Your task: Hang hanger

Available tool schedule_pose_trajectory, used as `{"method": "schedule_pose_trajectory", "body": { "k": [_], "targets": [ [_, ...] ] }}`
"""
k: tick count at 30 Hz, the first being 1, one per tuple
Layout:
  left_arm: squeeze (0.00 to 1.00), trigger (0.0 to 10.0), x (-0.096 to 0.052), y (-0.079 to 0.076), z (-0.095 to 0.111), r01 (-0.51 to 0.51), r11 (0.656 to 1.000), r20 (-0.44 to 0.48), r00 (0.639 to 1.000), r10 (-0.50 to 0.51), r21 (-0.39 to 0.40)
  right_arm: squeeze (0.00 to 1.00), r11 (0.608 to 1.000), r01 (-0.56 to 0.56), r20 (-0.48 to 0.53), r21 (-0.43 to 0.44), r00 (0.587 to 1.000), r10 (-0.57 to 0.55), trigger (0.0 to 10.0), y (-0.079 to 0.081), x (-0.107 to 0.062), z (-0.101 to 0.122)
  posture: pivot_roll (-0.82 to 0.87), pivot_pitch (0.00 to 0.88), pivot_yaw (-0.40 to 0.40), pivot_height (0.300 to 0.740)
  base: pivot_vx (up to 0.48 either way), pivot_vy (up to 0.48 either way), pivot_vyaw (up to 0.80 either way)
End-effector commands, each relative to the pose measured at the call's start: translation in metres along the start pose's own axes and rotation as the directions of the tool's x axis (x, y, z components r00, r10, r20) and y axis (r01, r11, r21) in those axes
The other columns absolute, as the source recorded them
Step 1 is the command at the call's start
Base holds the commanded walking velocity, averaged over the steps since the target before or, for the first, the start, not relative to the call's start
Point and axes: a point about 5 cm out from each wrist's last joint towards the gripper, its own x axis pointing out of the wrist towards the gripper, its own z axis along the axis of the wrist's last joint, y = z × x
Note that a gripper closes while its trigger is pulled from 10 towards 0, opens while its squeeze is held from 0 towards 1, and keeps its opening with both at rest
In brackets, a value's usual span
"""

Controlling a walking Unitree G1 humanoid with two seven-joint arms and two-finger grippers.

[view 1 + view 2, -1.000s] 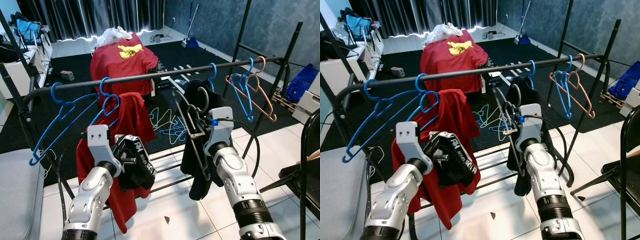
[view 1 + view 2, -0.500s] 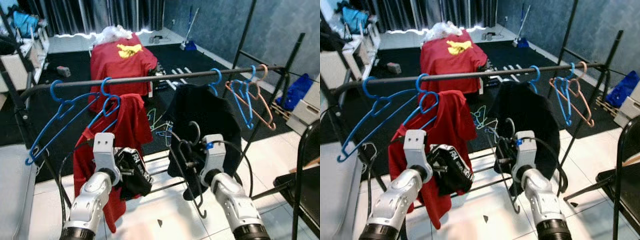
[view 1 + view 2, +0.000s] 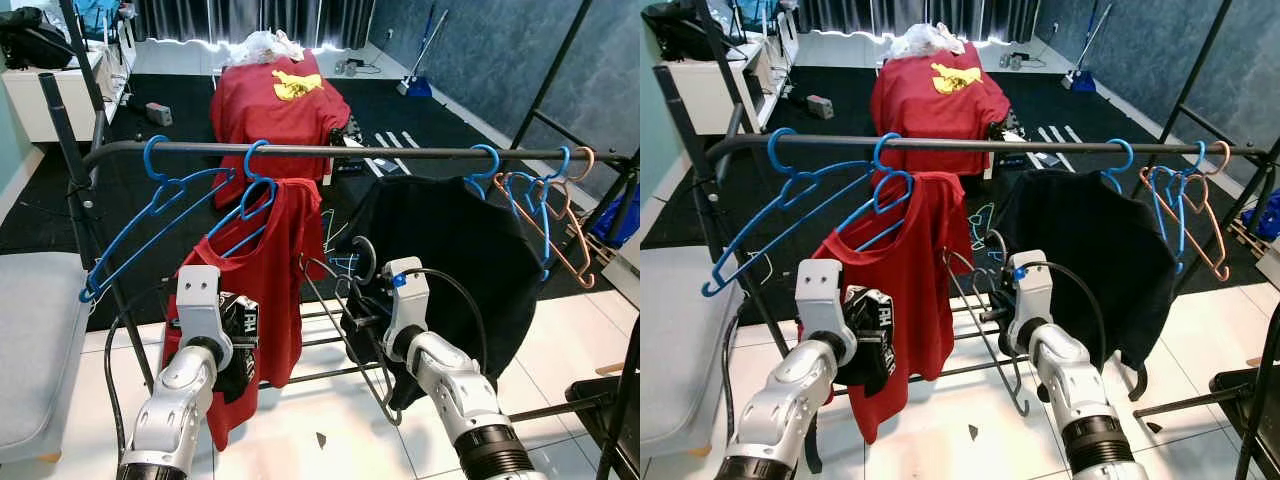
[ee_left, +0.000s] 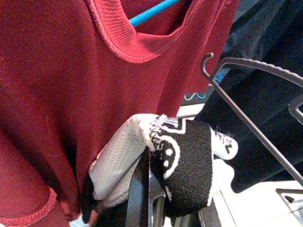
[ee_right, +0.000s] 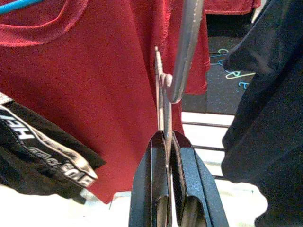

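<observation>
A dark rail (image 3: 350, 152) runs across the rack at chest height. My right gripper (image 3: 364, 322) is shut on a dark wire hanger (image 3: 347, 330), held below the rail between a red shirt (image 3: 270, 270) and a black shirt (image 3: 455, 260), both on blue hangers. In the right wrist view the fingers (image 5: 154, 179) pinch the wire under its grey hook (image 5: 185, 52). My left gripper (image 3: 232, 330) is shut on a black and white garment (image 4: 184, 165), low in front of the red shirt.
An empty blue hanger hangs at the rail's left, blue and pink ones (image 3: 545, 215) at its right. A grey cushion (image 3: 30, 340) lies at left, a black chair (image 3: 612, 400) at right. Behind the rack is a red-draped object (image 3: 275, 100) on dark carpet.
The whole view has shifted, so the camera moved. Relative to the rail, my right gripper and its hanger have dropped lower and leftward; the left gripper with the garment also sits lower.
</observation>
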Motion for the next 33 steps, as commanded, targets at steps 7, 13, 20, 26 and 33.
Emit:
{"method": "schedule_pose_trajectory", "body": {
  "k": [7, 13, 20, 26, 33],
  "targets": [
    [0.00, 10.0, -0.002, 0.000, -0.005, 0.043, 0.997, -0.023, 0.999, -0.044, -0.063, 0.00, 0.997, 0.059, 0.025, 0.041, 0.998, -0.060, 10.0, -0.001, -0.004, -0.010, -0.02, 0.026, -0.022, 0.740, 0.000, 0.000, 0.00],
    [0.00, 10.0, 0.003, -0.001, -0.004, 0.040, 0.997, -0.026, 0.999, -0.042, -0.068, 0.00, 0.997, 0.065, 0.003, 0.042, 0.998, -0.065, 10.0, -0.003, -0.010, -0.018, -0.02, 0.018, -0.029, 0.740, 0.000, 0.000, 0.00],
    [0.00, 10.0, 0.004, -0.008, 0.000, 0.056, 0.996, -0.015, 0.998, -0.057, -0.069, 0.00, 0.998, 0.041, -0.004, 0.044, 0.999, -0.041, 10.0, 0.003, -0.008, -0.022, -0.03, 0.012, -0.029, 0.740, 0.000, 0.000, 0.00],
    [0.00, 10.0, 0.006, -0.008, 0.002, 0.071, 0.995, -0.012, 0.997, -0.072, -0.072, 0.00, 0.998, 0.048, 0.003, 0.050, 0.999, -0.048, 10.0, 0.004, -0.007, -0.020, -0.03, 0.014, -0.031, 0.740, 0.000, 0.000, 0.00],
    [0.00, 10.0, 0.008, -0.011, 0.008, 0.096, 0.994, -0.002, 0.995, -0.096, -0.056, 0.00, 0.998, 0.051, 0.003, 0.048, 0.999, -0.051, 10.0, 0.004, -0.007, -0.018, -0.04, 0.024, -0.028, 0.740, -0.241, 0.000, 0.00]
  ]
}}
